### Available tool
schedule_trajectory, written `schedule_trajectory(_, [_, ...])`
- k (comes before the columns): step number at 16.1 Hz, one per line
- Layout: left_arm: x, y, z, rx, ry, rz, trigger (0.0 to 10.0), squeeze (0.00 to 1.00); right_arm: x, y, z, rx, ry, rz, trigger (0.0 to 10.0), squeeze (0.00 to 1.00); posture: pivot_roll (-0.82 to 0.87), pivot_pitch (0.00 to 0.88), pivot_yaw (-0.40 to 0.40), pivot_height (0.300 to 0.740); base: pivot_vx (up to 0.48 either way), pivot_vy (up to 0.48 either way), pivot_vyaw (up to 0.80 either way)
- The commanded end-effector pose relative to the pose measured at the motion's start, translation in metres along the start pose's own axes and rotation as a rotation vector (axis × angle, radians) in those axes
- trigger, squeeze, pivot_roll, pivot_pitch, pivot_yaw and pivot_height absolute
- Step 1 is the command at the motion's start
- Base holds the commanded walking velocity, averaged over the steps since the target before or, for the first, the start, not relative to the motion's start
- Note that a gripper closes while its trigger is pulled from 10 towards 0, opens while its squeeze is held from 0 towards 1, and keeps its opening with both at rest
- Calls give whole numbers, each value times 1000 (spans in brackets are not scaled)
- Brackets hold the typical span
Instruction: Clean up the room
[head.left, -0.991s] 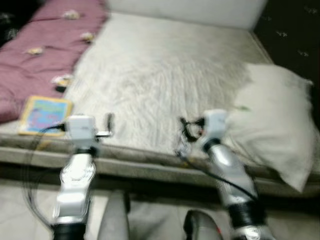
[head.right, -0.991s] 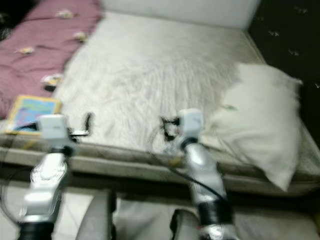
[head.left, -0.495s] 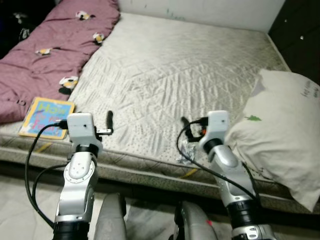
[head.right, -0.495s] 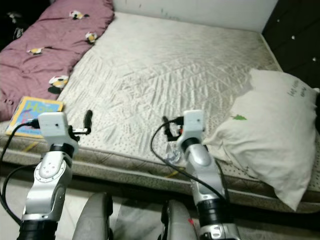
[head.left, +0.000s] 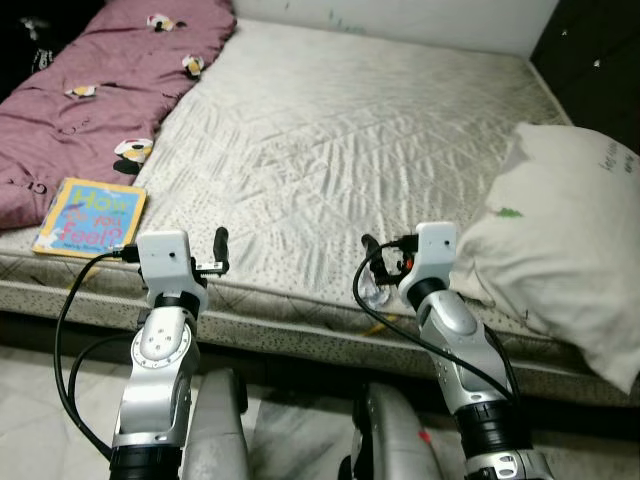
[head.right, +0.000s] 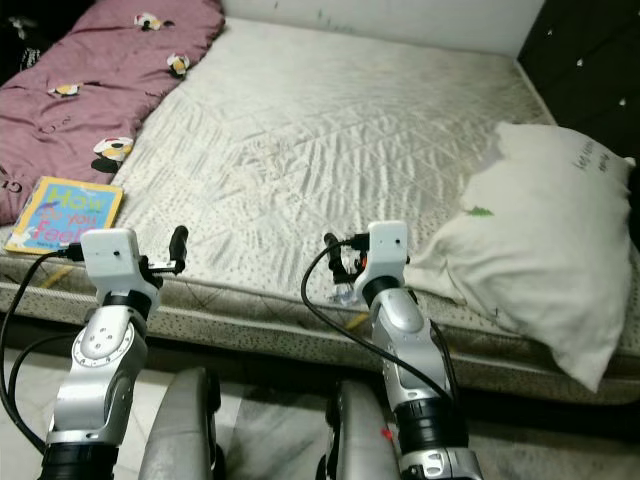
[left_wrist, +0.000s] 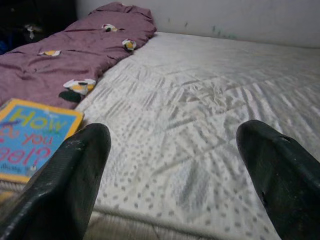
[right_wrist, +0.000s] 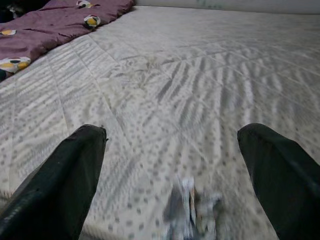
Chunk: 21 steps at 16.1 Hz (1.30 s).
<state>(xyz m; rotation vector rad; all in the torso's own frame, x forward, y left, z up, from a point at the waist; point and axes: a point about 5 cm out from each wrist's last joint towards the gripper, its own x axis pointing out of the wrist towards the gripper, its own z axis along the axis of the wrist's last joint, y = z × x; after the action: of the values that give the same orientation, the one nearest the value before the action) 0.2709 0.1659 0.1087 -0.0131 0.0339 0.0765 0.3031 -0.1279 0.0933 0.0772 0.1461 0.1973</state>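
A bare quilted mattress (head.left: 330, 130) lies in front of me. A small crumpled wrapper (right_wrist: 192, 210) rests near its front edge, just below my right gripper (right_wrist: 172, 170), which is open and holds nothing. A colourful picture book (head.left: 90, 216) sits at the mattress's front left corner, left of my left gripper (left_wrist: 175, 170); that gripper is open too, with nothing between its fingers. A maroon blanket (head.left: 90, 100) with small cartoon-character patches is bunched along the left side. A white pillow (head.left: 560, 240) lies at the right edge, overhanging the front.
Dark furniture (head.left: 600, 60) stands beyond the bed's right side, and a white wall runs behind the bed's head. Pale floor (head.left: 40, 400) shows below the mattress edge, in front of my legs. The mattress's middle is bare fabric.
The whole picture has sharpened and shifted slightly as the camera moved. Both arms have moved down a little over the mattress's front edge, grippers still open.
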Motion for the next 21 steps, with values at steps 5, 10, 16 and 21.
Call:
schedule_trajectory(5, [-2, -1, 3, 17, -22, -25, 10000, 0, 0, -3, -5, 1, 31, -5, 10000, 0, 46, 0, -62, 540, 0, 0, 0])
schedule_trajectory(10, [-4, -2, 3, 15, -26, -42, 10000, 0, -1, -1, -9, -14, 47, 6, 10000, 0, 50, 0, -68, 540, 162, 0, 0])
schedule_trajectory(16, [-6, -3, 1, 14, -23, -50, 10000, 0, 0, -1, -12, -17, 61, 11, 10000, 0, 54, 0, -68, 540, 311, 0, 0])
schedule_trajectory(21, [-4, -2, 1, 19, -15, -48, 10000, 0, 2, 1, -12, -16, 63, 20, 10000, 0, 57, 0, -67, 540, 310, 0, 0])
